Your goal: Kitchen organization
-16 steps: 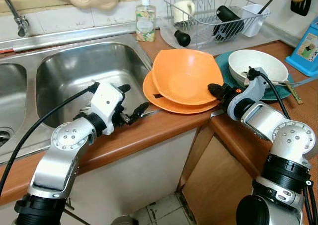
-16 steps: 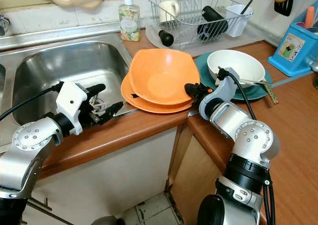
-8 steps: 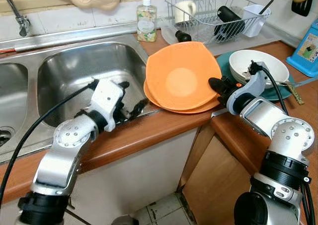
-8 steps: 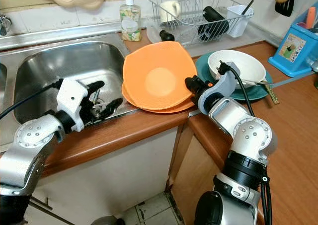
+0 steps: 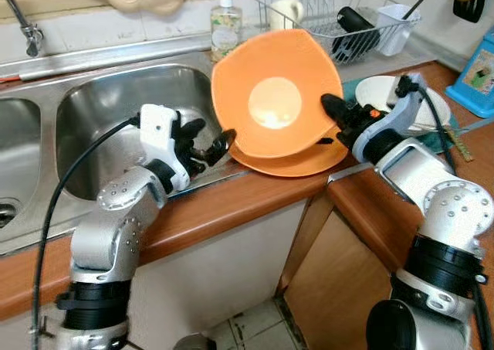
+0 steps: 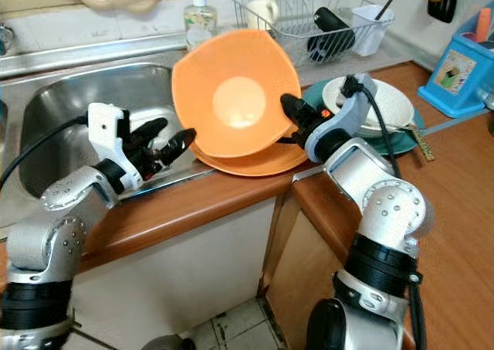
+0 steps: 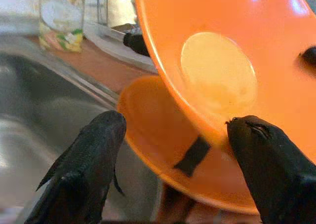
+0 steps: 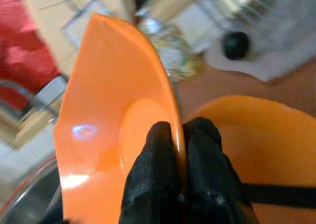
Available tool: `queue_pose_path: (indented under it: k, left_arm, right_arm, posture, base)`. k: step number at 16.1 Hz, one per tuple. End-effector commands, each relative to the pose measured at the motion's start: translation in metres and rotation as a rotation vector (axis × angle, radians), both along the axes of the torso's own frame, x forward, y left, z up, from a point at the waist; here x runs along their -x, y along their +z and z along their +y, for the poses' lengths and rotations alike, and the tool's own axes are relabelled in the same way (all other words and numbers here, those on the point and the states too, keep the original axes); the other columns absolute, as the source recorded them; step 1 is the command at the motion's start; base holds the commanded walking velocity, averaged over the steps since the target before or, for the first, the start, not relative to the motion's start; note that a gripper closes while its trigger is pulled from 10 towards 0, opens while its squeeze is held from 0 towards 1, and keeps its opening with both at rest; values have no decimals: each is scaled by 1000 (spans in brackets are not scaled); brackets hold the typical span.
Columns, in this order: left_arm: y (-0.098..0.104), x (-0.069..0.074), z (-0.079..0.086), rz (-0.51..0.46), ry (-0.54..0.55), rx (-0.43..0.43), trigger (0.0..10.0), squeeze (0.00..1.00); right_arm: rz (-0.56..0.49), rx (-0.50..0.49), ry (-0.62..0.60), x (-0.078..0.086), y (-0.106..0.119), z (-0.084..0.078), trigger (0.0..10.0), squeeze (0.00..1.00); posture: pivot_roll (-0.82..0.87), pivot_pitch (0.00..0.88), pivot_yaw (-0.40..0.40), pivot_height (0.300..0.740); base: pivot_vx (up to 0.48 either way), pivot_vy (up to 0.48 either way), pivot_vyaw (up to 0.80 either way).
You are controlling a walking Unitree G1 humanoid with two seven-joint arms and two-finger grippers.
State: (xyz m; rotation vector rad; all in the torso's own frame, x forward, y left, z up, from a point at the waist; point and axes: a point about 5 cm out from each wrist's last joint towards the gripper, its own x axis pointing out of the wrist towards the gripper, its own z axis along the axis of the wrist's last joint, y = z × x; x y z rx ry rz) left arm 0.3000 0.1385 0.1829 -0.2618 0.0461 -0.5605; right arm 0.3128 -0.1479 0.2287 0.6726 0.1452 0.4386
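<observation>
Kitchen tabletop beside the steel sink [image 5: 116, 110]: your right gripper [image 5: 333, 109] has its jaws pinched shut on the rim of the upper orange bowl [image 5: 270, 95], tipped on edge above 1 more orange bowl [image 5: 309, 157]. Your left gripper [image 5: 207, 140], jaws spread and empty, faces the raised bowl's near edge, just beside it.

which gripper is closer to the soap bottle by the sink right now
Left. The left gripper is open at the sink's edge, in front of the soap bottle. The right gripper is farther off across the counter, pinching the rim of the tilted orange bowl.
</observation>
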Motion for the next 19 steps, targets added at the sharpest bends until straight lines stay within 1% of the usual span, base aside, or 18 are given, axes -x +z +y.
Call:
queue_pose_path:
  k: [1,3,4,5,6,9,12,15,19]
  left_arm:
    - [4,-3,-1,7,-9,27,10000,0]
    - [6,-4,-2,24,-15,107,10000,0]
    - [3,-4,-2,33,-12,83,10000,0]
    - [1,-6,0,43,14,93,1882,0]
    - [1,-7,1,46,23,113,0,0]
    - [5,-9,3,42,43,185,0,0]
    - [7,-9,5,46,49,245,0,0]
    - [6,-8,5,43,35,250,0,0]
    - [7,-7,5,45,35,275,0,0]
  right_arm:
    - [-93,-10,57,5,14,8,0,0]
    - [-122,-4,79,9,17,11,0,0]
    - [-149,-35,102,12,21,13,0,0]
    - [-174,-50,127,15,24,14,0,0]
    - [-180,-50,133,16,24,15,0,0]
    - [-179,-44,138,17,21,17,0,0]
    - [-180,-64,142,18,21,19,0,0]
    - [-179,-90,136,17,22,18,0,0]
    - [-177,-96,135,17,21,18,0,0]
  posture:
    - [-50,0,37,740]
    - [-53,0,42,740]
    - [-57,0,46,740]
    - [-57,0,46,740]
    - [-59,0,48,740]
    - [-58,0,50,740]
    - [-59,0,53,740]
    - [-58,0,52,740]
    - [-56,0,50,740]
  base:
    - [0,0,0]
    - [0,0,0]
    - [0,0,0]
    - [0,0,0]
    - [0,0,0]
    - [0,0,0]
    - [0,0,0]
    - [0,0,0]
    - [0,0,0]
